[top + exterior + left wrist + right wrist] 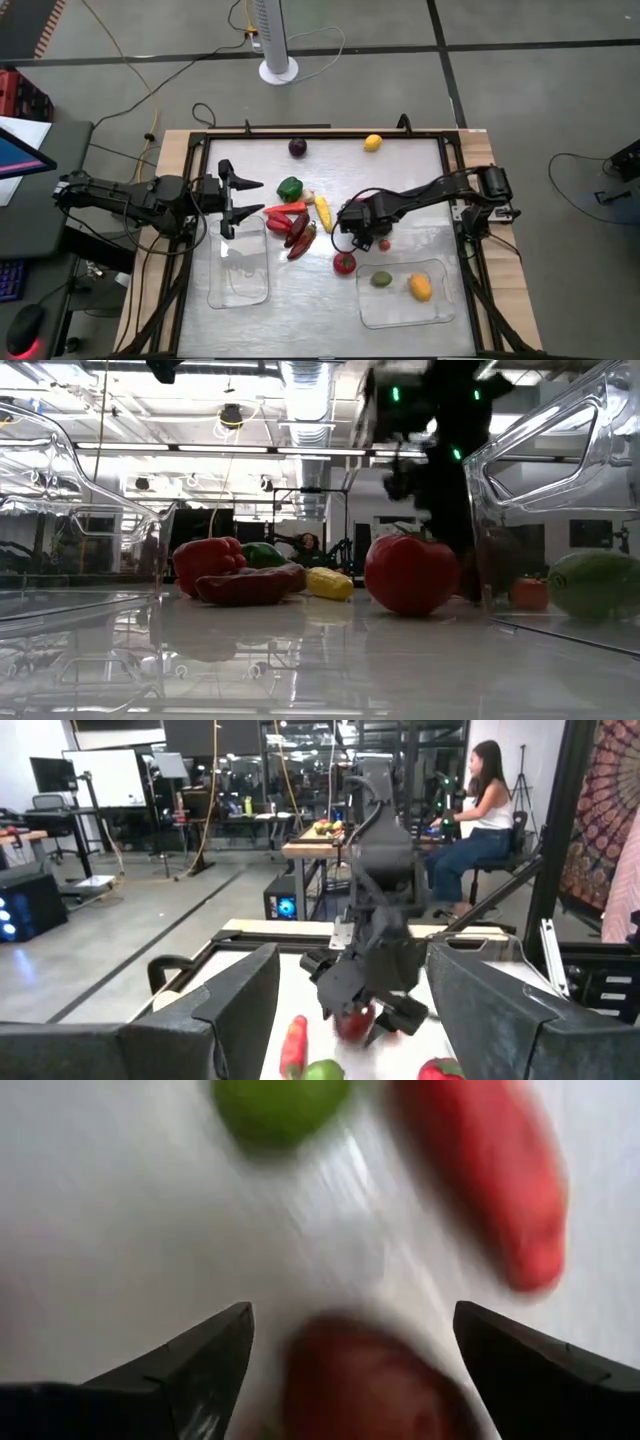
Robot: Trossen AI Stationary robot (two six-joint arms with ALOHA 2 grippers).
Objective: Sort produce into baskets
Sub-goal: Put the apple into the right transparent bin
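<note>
1. Two arms are working over the surface (300, 300), and the step in hand looks like a pick: the right gripper (352, 222) is hanging over the middle of the surface, beside the pile of produce, with a red piece (360, 1385) lying between its spread jaws in the right wrist view.
2. To do it well, I would judge the jaws need to be coming straight down so the red piece stays centred, then closing low on its sides; it is round and smooth, so a high pinch could squirt it out.
3. The neighbours are crowding in: a long red pepper (490, 1175) and a green piece (282, 1105) are lying just beyond, so the fingers should be clearing them.
4. The right basket (440, 312), near right, is already holding a green piece (381, 279) and an orange-yellow one (420, 288); a tomato (344, 263) is sitting just outside its left edge.
5. The right arm is reaching in from the right edge, bent and stretched leftward.
6. The left gripper (245, 204) is waiting by the far end of the left basket (215, 290), its jaws spread and holding nothing.
</note>
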